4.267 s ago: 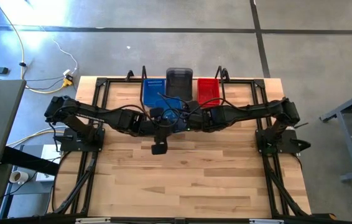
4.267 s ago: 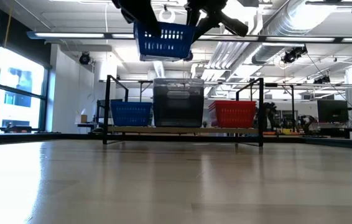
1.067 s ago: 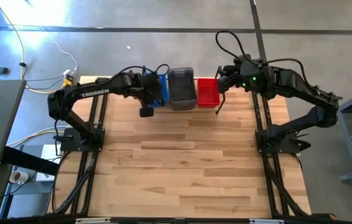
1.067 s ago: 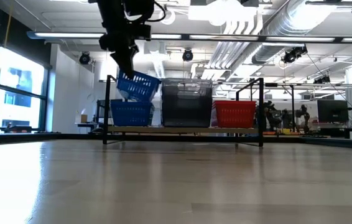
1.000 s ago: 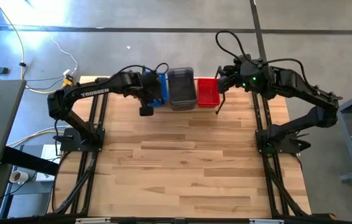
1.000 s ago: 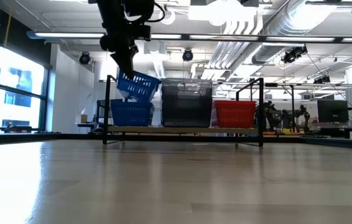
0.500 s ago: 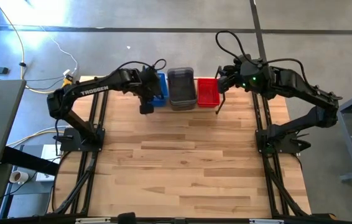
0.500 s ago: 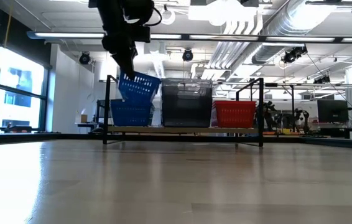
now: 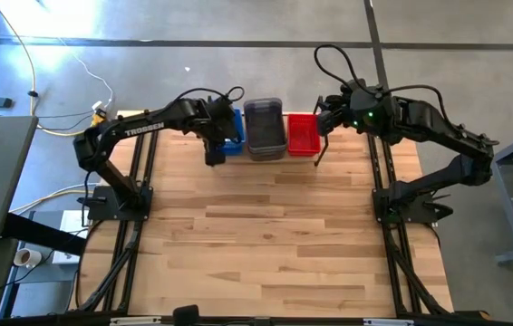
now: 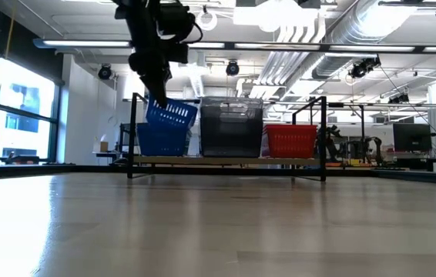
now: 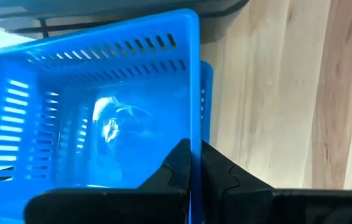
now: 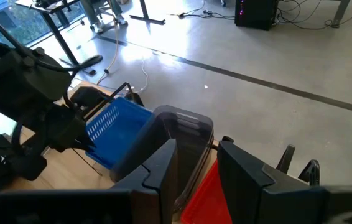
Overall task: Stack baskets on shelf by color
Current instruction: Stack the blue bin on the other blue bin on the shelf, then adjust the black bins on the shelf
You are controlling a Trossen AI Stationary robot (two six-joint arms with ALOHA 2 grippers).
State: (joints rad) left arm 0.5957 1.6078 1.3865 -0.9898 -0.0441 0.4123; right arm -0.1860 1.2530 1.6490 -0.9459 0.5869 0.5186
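Observation:
On the black wire shelf (image 10: pixel 133 131) at the table's far edge stand a blue basket (image 10: pixel 162 140), a stack of smoky grey baskets (image 10: pixel 232 127) and a red basket (image 10: pixel 291 141). My left gripper (image 11: pixel 194 152) is shut on a second blue basket (image 10: pixel 172 114), which hangs tilted just over the lower blue one. Whether the two touch, I cannot tell. In the high view the held basket (image 9: pixel 231 131) sits left of the grey stack (image 9: pixel 264 129) and the red basket (image 9: pixel 303 133). My right gripper (image 12: pixel 198 155) hovers open above the shelf's right end, with nothing between its fingers. My left gripper pinches one side wall of the blue basket at its rim (image 11: pixel 194 118), one finger (image 11: pixel 179 158) inside the basket and one (image 11: pixel 216 165) outside. The fingers come from above, pointing steeply down. The basket hangs tilted below them, its open top up.
The shelf's two looped end posts (image 10: pixel 324 135) rise beside the outer baskets. Black arm-mounting rails (image 9: pixel 134 208) run along the table's left and right edges. The bare wooden tabletop (image 9: pixel 266 235) stretches from the shelf to the near edge.
My left gripper has carried the blue basket a little toward the table's far edge and slightly down. The basket stays tilted and now hangs lower, close over the blue basket on the shelf.

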